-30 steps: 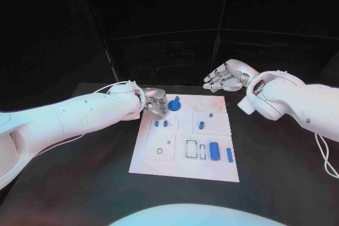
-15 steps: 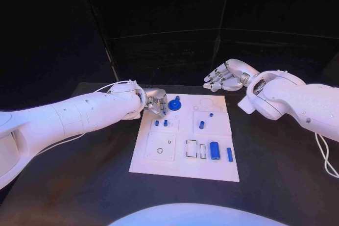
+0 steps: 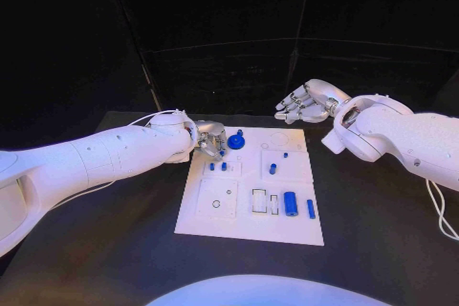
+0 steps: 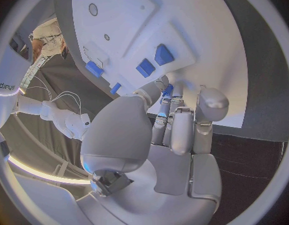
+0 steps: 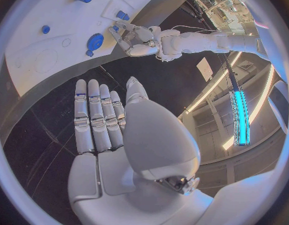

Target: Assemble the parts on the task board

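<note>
Left hand point(image 3: 211, 140) sits at the task board point(image 3: 222, 220)'s ten o'clock corner, fingers bunched by a small blue part point(image 4: 167, 90) (can't tell if it's gripped), right hand point(image 3: 304, 103) open past twelve; I'd go slow and square it up before pressing.

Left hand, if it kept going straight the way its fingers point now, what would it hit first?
Probably the small blue part at its fingertips, or the task board just under it; the left hand already reaches over the board's far left corner, though depth is unclear.
</note>
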